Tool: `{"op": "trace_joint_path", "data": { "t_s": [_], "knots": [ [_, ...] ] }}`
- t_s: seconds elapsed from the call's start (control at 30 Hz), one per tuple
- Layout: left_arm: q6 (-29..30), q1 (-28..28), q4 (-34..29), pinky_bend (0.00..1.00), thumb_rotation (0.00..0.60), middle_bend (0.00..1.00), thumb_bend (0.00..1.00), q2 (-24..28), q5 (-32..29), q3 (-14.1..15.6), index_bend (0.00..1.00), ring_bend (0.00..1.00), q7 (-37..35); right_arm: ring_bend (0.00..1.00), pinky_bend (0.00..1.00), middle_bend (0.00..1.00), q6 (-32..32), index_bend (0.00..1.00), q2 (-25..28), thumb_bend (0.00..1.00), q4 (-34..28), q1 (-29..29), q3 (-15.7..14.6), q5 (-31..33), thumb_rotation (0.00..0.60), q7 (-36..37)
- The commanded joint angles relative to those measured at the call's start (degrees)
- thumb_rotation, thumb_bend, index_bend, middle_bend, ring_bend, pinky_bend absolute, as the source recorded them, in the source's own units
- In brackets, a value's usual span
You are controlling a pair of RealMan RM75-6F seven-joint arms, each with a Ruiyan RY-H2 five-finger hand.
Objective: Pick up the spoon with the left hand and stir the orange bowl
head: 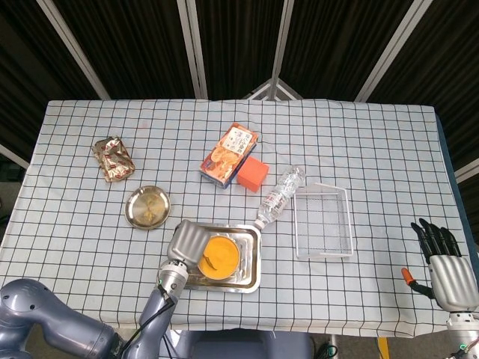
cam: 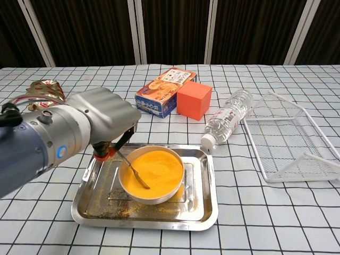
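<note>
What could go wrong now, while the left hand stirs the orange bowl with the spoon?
1. The orange bowl is filled nearly to its rim with orange powder; a wide stroke of the metal spoon could push more over, and powder already lies on the steel tray.
2. The left hand holds the spoon at a slant, near the bowl's left rim; pressing there might tip or slide the bowl.
3. The clear plastic bottle lies with its cap close to the tray corner; a shifted tray could make it roll.
</note>
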Motion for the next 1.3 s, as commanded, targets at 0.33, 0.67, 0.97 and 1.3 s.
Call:
{"op": "trace_joint_path", "data": {
  "t_s": [0.33, 0.67, 0.97, 1.3],
  "knots": [
    [0.9, -1.6, 4.1, 0.95, 0.600, 1.00, 0.79, -2.5, -1.0, -2.3, 0.88, 0.91, -2.7, 0.00, 0.00, 0.00, -0.2, 0.00, 0.1, 0.36, -0.1, 0.1, 0.0, 0.0, 0.600, 0.2],
    [2.0, -1.8, 5.2, 0.96, 0.600, 1.00, 0.79, -3.0, -0.1, -2.8, 0.88, 0.91, -4.8, 0.00, 0.00, 0.00, -0.2, 0.00, 0.1, 0.36, -0.2, 0.1, -0.1, 0.0, 0.600, 0.3],
    [2.5, -1.0, 0.1, 0.96, 0.600, 1.00, 0.79, -0.2, 0.8, -0.5, 0.88, 0.91, -5.4, 0.00, 0.00, 0.00, -0.2, 0.00, 0.1, 0.36, -0.1, 0.1, -0.1, 0.0, 0.600, 0.2],
    [3.3, 0.1, -5.8, 0.96, 0.600, 1.00, 0.79, 4.5, -1.1, 1.1, 0.88, 0.91, -5.9, 0.00, 0.00, 0.00, -0.2, 0.00, 0.0, 0.36, -0.3, 0.1, 0.0, 0.3, 0.600, -0.3]
  ]
}}
